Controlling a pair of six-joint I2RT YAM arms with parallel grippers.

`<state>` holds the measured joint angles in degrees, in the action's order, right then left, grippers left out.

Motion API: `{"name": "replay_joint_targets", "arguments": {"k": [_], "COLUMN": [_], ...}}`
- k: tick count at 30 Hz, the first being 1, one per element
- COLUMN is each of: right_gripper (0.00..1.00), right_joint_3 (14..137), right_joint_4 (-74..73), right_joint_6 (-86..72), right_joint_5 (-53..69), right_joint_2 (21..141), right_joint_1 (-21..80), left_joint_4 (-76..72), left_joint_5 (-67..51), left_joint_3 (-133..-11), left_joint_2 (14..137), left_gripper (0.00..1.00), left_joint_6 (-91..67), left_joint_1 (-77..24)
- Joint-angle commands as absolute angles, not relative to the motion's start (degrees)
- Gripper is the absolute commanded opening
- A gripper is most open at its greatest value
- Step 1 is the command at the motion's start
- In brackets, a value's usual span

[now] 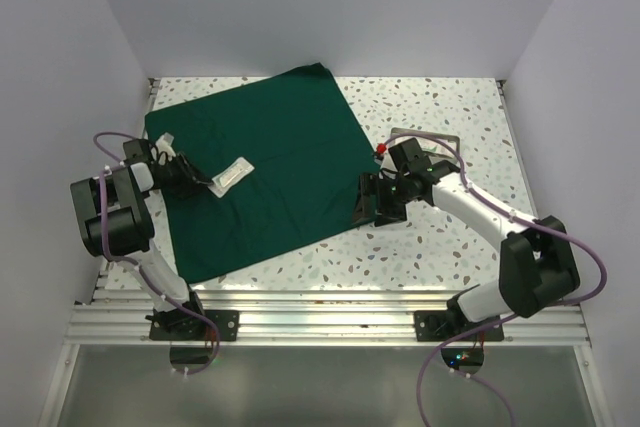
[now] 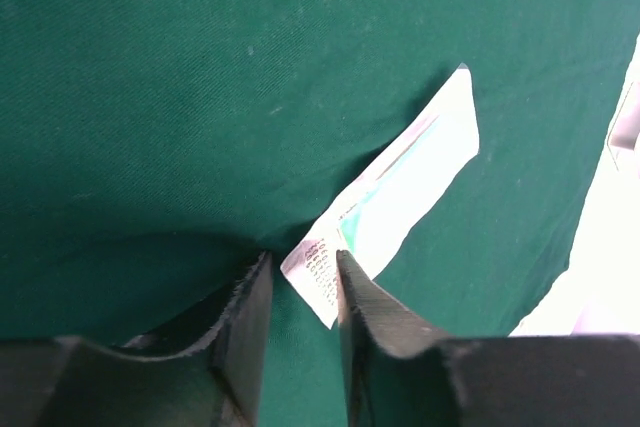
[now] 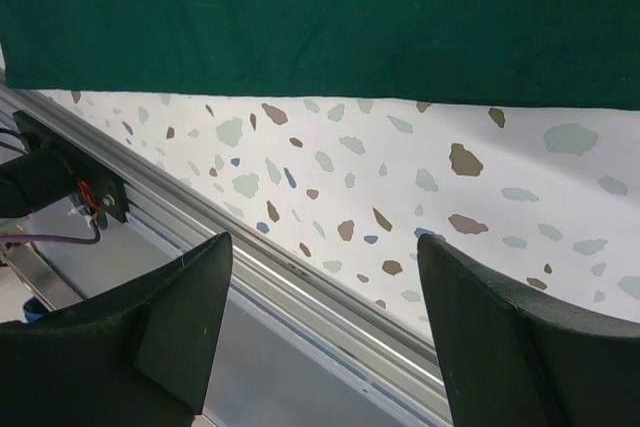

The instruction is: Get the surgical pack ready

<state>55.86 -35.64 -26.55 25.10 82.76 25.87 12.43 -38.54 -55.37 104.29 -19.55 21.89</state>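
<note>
We noted the large dark green cloth drape spread flat and set cornerwise on the speckled terrazzo table, one corner pointing to the far wall. A flat white paper packet lay on the drape's left part, with printed text at its near end in the left wrist view. The left gripper sat low over the drape at that end, its two black fingers drawn close on either side of the packet's corner; we could not tell whether they pinched it or only flanked it. The right gripper hung just off the drape's right edge, over bare table, jaws spread wide with nothing between them; its wrist view showed the drape's hem and the aluminium rail of the table's near edge. Off the drape's right corner we saw the rim of a shallow steel tray, partly hidden by the right arm.
</note>
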Motion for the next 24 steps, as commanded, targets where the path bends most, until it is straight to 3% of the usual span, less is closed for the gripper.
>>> {"name": "replay_joint_targets", "arguments": {"k": [1,10,24], "right_gripper": [0.78,0.78,0.78], "right_joint_3": [57.0,56.4,56.7], "right_joint_4": [-34.3,-33.2,-32.9], "right_joint_6": [-26.7,-27.7,-28.4], "right_joint_5": [26.3,26.4,26.6], "right_joint_2": [83.2,83.4,84.0], "right_joint_1": [25.9,25.9,26.0], "left_joint_4": [11.8,13.4,6.0], "left_joint_5": [-40.1,-39.5,-42.8], "left_joint_3": [-54.8,-55.6,-54.0], "left_joint_2": [104.9,104.2,105.2], "left_gripper": [0.33,0.24,0.24], "left_joint_6": [-20.1,-18.7,-24.2], "left_joint_1": [21.9,21.9,21.8]}}
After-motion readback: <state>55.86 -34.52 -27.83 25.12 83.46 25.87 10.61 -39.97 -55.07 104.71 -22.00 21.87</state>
